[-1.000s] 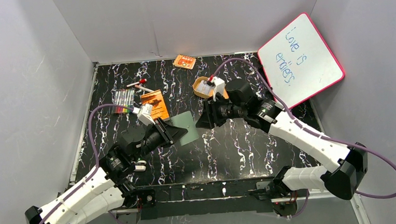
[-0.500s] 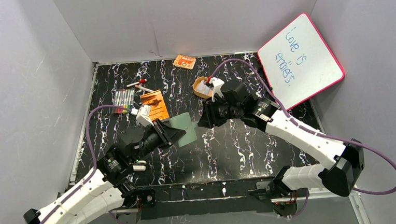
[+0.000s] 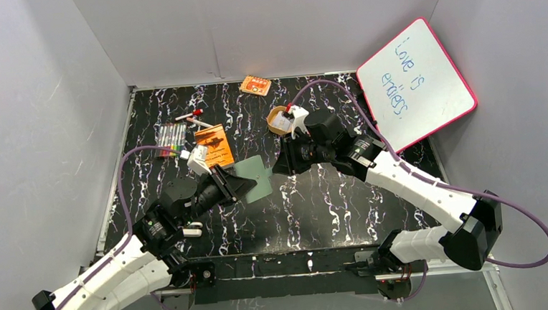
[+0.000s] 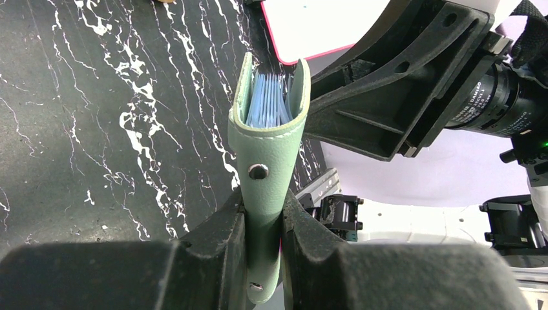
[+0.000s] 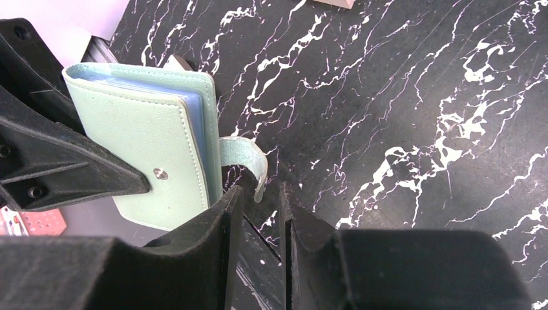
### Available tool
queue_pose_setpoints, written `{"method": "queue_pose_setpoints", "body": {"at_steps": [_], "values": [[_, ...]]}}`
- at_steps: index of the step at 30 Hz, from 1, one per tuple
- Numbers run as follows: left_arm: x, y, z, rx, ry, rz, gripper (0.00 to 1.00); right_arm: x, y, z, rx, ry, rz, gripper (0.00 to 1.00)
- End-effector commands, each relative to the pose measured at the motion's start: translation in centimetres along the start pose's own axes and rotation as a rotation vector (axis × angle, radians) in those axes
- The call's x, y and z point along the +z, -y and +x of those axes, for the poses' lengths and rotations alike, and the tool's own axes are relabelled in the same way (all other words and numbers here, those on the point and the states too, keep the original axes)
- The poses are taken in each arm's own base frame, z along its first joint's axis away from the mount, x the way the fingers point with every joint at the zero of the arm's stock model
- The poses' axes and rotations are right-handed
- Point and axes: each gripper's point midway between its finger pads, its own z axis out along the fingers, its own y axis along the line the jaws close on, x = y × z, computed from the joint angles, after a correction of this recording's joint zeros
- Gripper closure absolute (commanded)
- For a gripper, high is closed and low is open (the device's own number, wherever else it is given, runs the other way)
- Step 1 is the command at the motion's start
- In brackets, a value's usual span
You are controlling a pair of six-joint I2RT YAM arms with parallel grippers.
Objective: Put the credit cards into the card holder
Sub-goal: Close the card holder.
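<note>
My left gripper (image 4: 263, 200) is shut on the spine end of the sage-green card holder (image 4: 265, 155) and holds it off the table, pale-blue plastic pockets showing at its far end. Seen from above, the card holder (image 3: 258, 176) hangs mid-table between both arms. My right gripper (image 5: 260, 190) is at the holder's free edge, jaws a narrow gap apart. The curled snap tab (image 5: 249, 161) dips between its fingertips, and I see no pinch on it. The top view shows the right gripper (image 3: 278, 168) just right of the holder. No credit cards show in any view.
A tan oval tray (image 3: 278, 122) lies behind the right wrist, partly covered by it. An orange booklet (image 3: 213, 144), coloured markers (image 3: 172, 140) and a red-capped pen (image 3: 193, 117) lie at the back left. An orange packet (image 3: 255, 85) sits by the back wall. A pink-framed whiteboard (image 3: 416, 81) leans at the right.
My right gripper's jaws have narrowed and the arm has edged left toward the holder. The left arm shifted slightly, still gripping the holder.
</note>
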Motion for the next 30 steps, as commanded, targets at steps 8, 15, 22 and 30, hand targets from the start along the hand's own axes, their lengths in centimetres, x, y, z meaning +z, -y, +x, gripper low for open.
{"method": "queue_pose_setpoints", "body": {"at_steps": [8, 15, 22, 30], "values": [[-0.74, 2.11, -1.42, 0.0, 0.045, 0.07, 1.0, -0.23, -1.86, -2.57, -0.013, 0.071, -0.06, 0.71], [-0.79, 2.05, -1.4, -0.003, 0.047, 0.071, 1.0, -0.07, -1.71, -2.5, -0.01, 0.067, -0.055, 0.78], [-0.84, 2.08, -1.46, -0.002, 0.05, 0.072, 1.0, -0.04, -1.55, -2.41, -0.01, 0.066, -0.047, 0.76], [-0.8, 1.78, -1.38, -0.002, 0.05, 0.062, 1.0, -0.36, -1.6, -2.55, -0.005, 0.082, -0.045, 0.69]]}}
